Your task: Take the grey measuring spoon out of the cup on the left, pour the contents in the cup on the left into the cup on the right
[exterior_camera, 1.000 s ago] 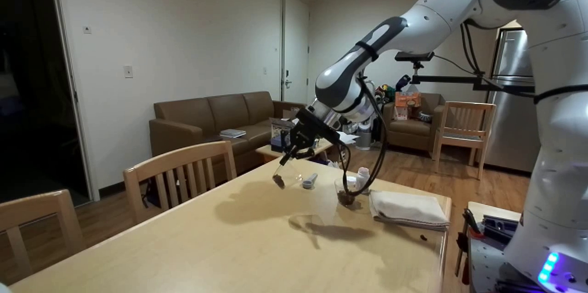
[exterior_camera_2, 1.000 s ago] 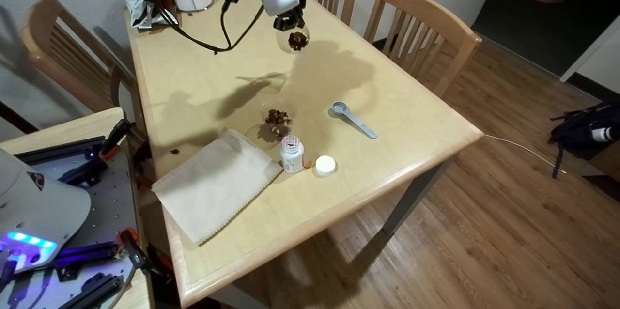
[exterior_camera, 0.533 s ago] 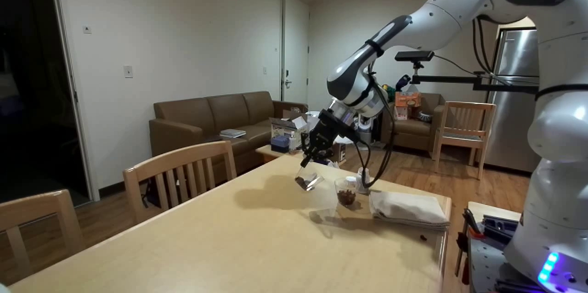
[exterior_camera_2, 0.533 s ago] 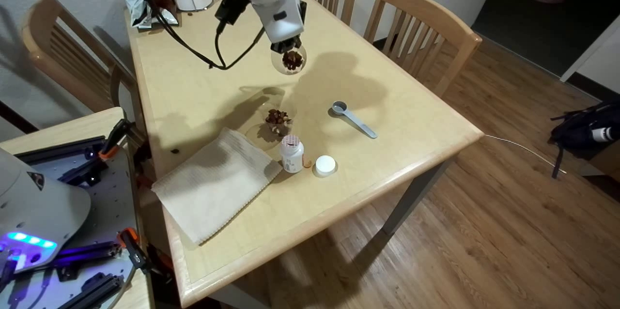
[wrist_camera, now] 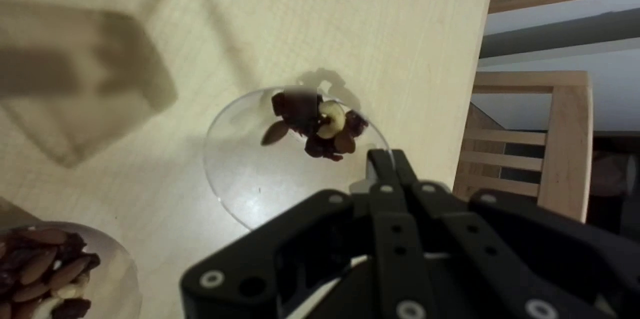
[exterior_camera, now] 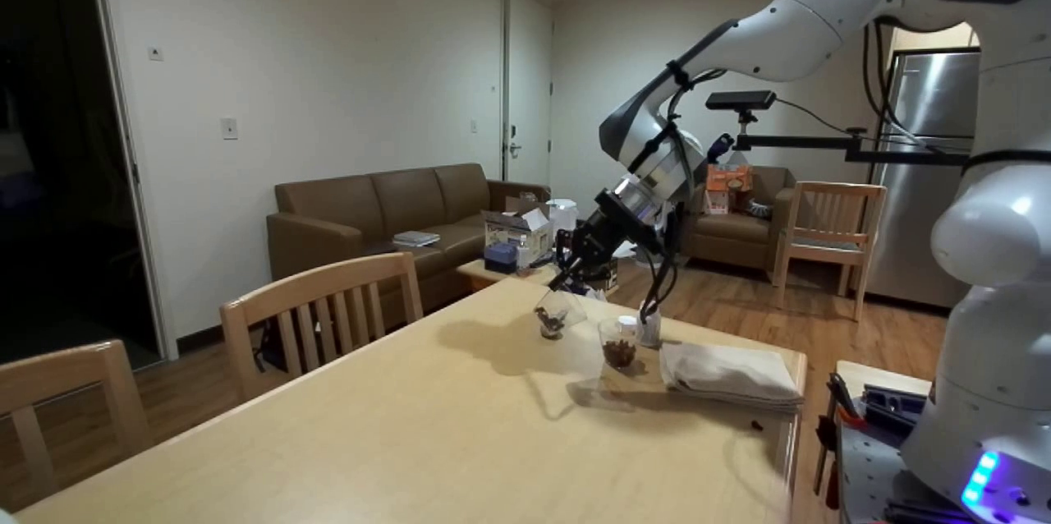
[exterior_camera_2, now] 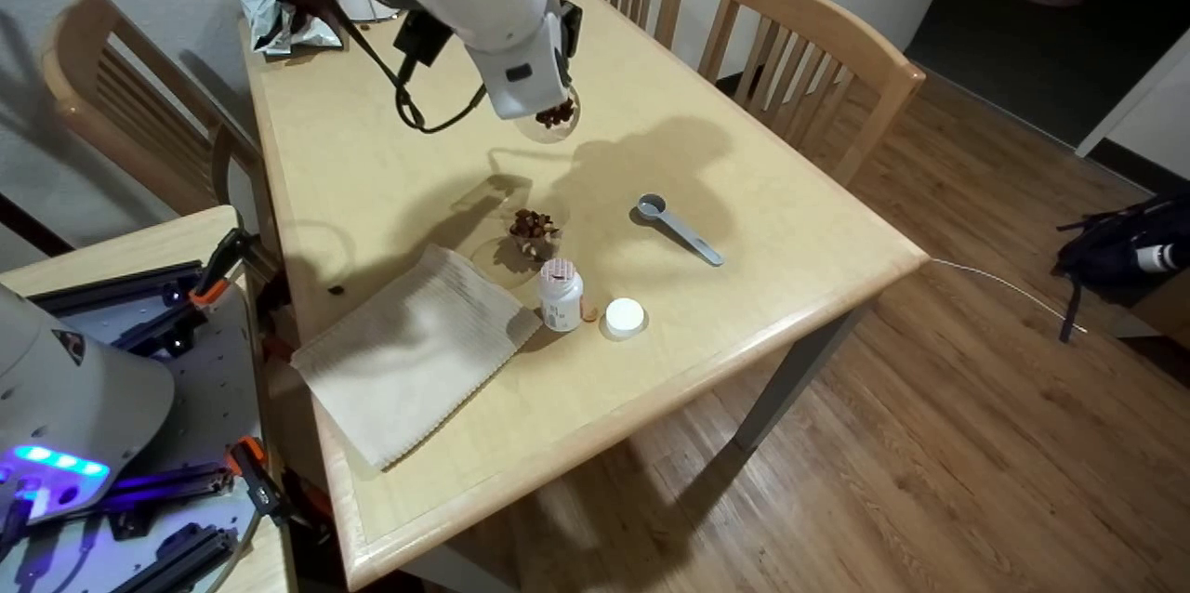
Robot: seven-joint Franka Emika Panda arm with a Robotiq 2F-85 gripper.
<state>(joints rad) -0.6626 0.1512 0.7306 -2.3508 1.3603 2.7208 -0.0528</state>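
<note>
My gripper (wrist_camera: 393, 159) is shut on the rim of a clear cup (wrist_camera: 240, 169) that holds nuts and dried fruit. I see this held cup (exterior_camera: 566, 310) tilted above the table in an exterior view, and partly behind the arm in an exterior view (exterior_camera_2: 544, 128). The second clear cup (exterior_camera_2: 536, 244), with more nuts and dried fruit, stands upright on the table; it also shows at the lower left of the wrist view (wrist_camera: 117, 274). The held cup is beside and above it, apart from it. The grey measuring spoon (exterior_camera_2: 683, 232) lies on the table, outside both cups.
A white bottle (exterior_camera_2: 561, 300) stands close to the standing cup, with a white lid (exterior_camera_2: 625, 318) beside it. A folded cloth (exterior_camera_2: 418, 361) lies near the table's edge. A bag (exterior_camera_2: 288, 7) is at the far corner. Wooden chairs (exterior_camera_2: 809, 63) line the table.
My gripper has carried the held cup closer to the standing cup, mostly in the first half second, and the held cup's tilt has changed. The standing cup and the spoon have not moved.
</note>
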